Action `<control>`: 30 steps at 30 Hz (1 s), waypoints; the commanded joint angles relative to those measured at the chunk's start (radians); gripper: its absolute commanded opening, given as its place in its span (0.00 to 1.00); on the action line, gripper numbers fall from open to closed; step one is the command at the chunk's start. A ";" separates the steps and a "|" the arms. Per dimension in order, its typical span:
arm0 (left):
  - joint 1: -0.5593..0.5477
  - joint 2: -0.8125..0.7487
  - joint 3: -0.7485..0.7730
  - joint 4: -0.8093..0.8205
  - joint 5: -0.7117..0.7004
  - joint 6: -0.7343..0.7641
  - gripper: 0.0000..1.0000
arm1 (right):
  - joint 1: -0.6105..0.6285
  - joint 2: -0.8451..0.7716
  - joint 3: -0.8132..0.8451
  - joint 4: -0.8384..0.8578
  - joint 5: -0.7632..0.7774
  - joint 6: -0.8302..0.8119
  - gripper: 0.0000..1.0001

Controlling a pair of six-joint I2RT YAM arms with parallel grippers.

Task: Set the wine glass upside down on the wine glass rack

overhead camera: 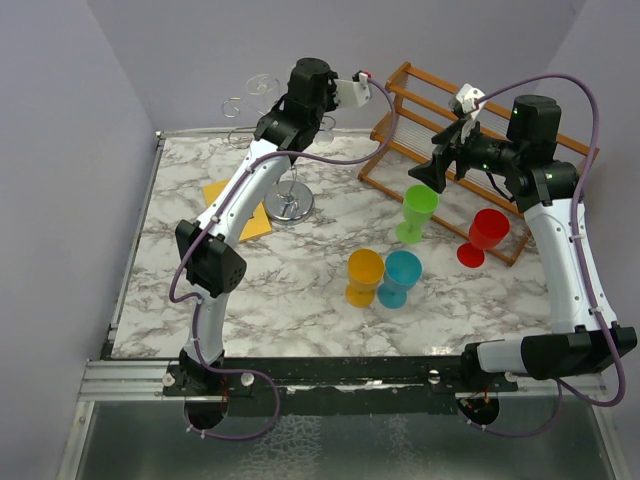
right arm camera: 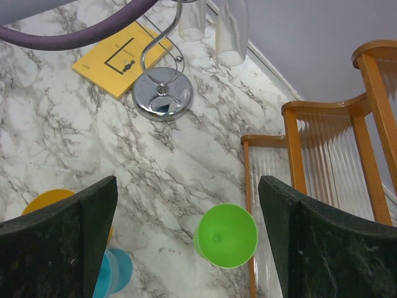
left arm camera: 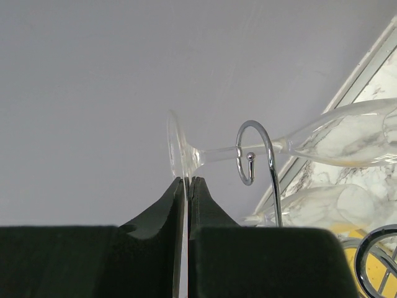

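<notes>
Big white marble-look table (overhead camera: 290, 300), with the brown wooden slatted rack (right arm camera: 293, 149) at about 2 o'clock and the shiny chrome wire rack (right arm camera: 162, 99) at about 11. The right pincer (right arm camera: 187, 186) hangs wide open and has hold of nothing. The left pincer (left arm camera: 187, 181) is squeezed tight on the foot rim of the clear wine glass (left arm camera: 335, 139), whose stem runs through one of the chrome rack's curled hooks.
</notes>
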 commanded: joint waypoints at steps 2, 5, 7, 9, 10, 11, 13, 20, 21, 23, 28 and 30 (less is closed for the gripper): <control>0.004 -0.028 0.015 -0.010 -0.007 -0.031 0.00 | 0.002 -0.022 -0.006 0.024 -0.005 -0.012 0.95; 0.005 -0.032 0.008 -0.020 -0.005 -0.034 0.00 | 0.002 -0.021 -0.006 0.026 -0.004 -0.012 0.95; 0.005 -0.038 0.000 -0.022 -0.005 -0.036 0.00 | 0.002 -0.020 -0.005 0.026 -0.005 -0.013 0.95; 0.005 -0.041 -0.003 -0.018 -0.005 -0.039 0.00 | 0.002 -0.016 -0.005 0.026 -0.007 -0.012 0.95; 0.005 -0.043 -0.003 -0.019 -0.004 -0.041 0.00 | 0.002 -0.014 -0.004 0.028 -0.008 -0.012 0.95; 0.005 -0.044 -0.005 -0.019 -0.003 -0.042 0.00 | 0.002 -0.013 -0.004 0.028 -0.007 -0.011 0.95; 0.004 -0.047 -0.011 -0.019 -0.002 -0.042 0.00 | 0.002 -0.011 -0.005 0.028 -0.004 -0.011 0.95; 0.005 -0.045 -0.014 -0.021 -0.012 -0.035 0.03 | 0.003 -0.023 -0.011 0.028 0.005 -0.017 0.95; 0.005 -0.045 -0.014 -0.024 -0.012 -0.037 0.03 | 0.002 -0.023 -0.011 0.028 0.005 -0.016 0.95; 0.005 -0.052 -0.016 -0.029 -0.017 -0.039 0.04 | 0.002 -0.023 -0.009 0.026 0.002 -0.016 0.95; 0.004 -0.063 -0.036 -0.044 -0.017 -0.045 0.07 | 0.002 -0.020 -0.008 0.027 -0.004 -0.016 0.95; 0.005 -0.064 -0.039 -0.050 -0.019 -0.046 0.08 | 0.002 -0.021 -0.007 0.028 -0.002 -0.016 0.95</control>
